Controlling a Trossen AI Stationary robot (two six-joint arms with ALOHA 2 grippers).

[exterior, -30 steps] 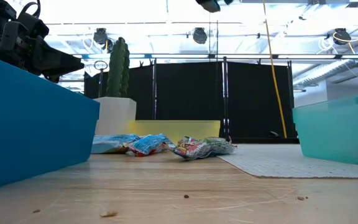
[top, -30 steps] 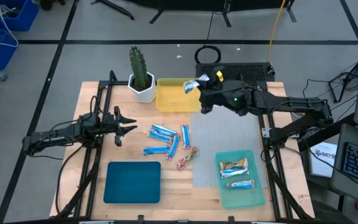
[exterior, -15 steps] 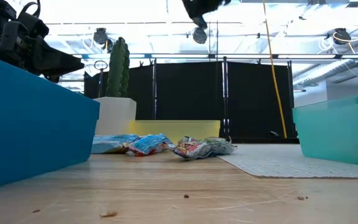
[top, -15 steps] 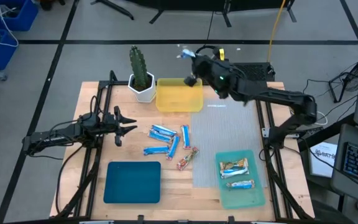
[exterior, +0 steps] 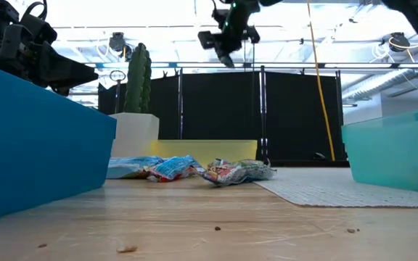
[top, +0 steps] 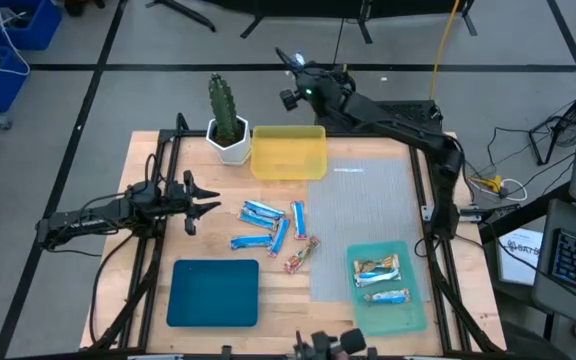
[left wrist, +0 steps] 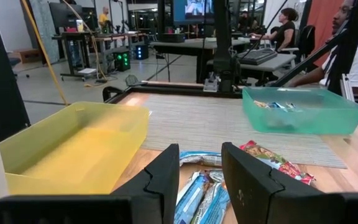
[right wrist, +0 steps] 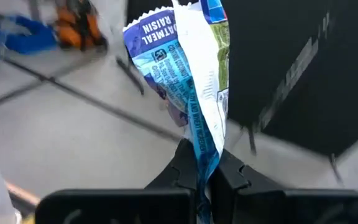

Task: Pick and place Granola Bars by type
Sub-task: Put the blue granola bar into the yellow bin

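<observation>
Granola bar (right wrist: 188, 87) pinched in right tool (top: 290, 62), beyond counter (top: 148, 300) past yellow tray (top: 288, 153) and cactus (top: 223, 108). Left tool (top: 206, 199) part-open, empty, beside loose bars (top: 268, 225).

**Bars on the table, one up in the air**

I see a loose cluster of blue-and-white bars (top: 268, 224) lying flat on the bare wood mid-table, some touching, angled every which way. Just beside them lies the reddish multicoloured bar (top: 301, 254), tilted. At least three more bars (top: 380, 278) lie in the light teal tray (top: 408, 316). One blue-and-white bar (right wrist: 191, 74), crumpled and upright, is pinched by its lower end in the right gripper (right wrist: 207, 177).
</observation>
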